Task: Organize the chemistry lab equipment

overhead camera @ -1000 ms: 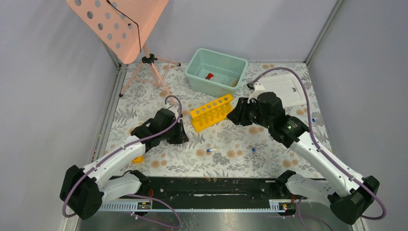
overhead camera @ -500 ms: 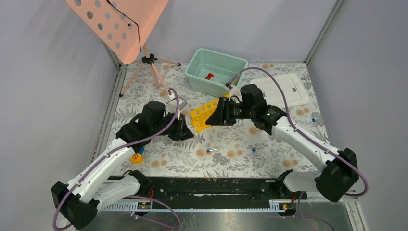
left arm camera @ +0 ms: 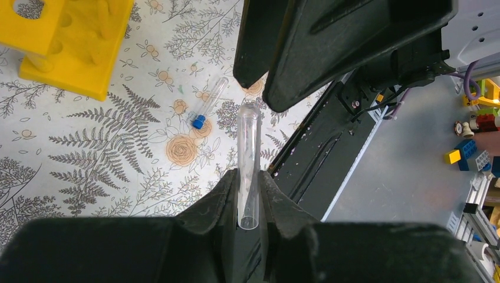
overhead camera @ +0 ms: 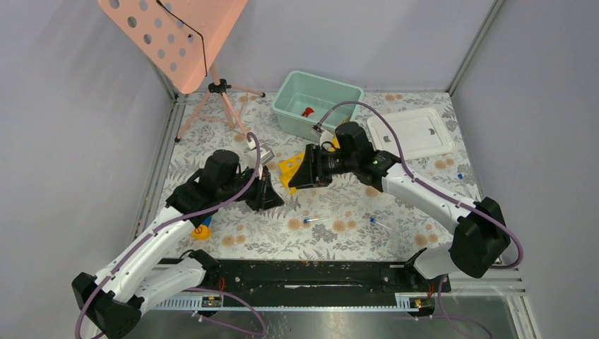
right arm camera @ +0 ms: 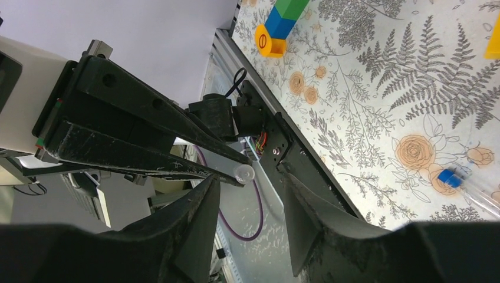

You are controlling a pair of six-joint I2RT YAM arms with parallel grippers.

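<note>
the left gripper (left arm camera: 250,177) is clamped on a clear uncapped test tube (left arm camera: 248,147). it grips near the open end, and the rounded end sticks out ahead of its fingertips. just beyond that end stands the right gripper (right arm camera: 250,181), jaws apart and empty, with the tube's tip just ahead of their gap.

this looks like a mid-air hand-over, bound for the yellow test-tube rack (left arm camera: 69,44) ahead and to the left of the left gripper. the next move likely calls for the right gripper to advance until its fingers straddle the free end and close squarely. only then should the left gripper let go.

a blue-capped tube (left arm camera: 207,107) lies on the table ahead of the left gripper. an apple logo shows on the white tray, but no writing is readable. the only other marking is a red ring on a yellow block (right arm camera: 270,42) beyond the right gripper.
</note>
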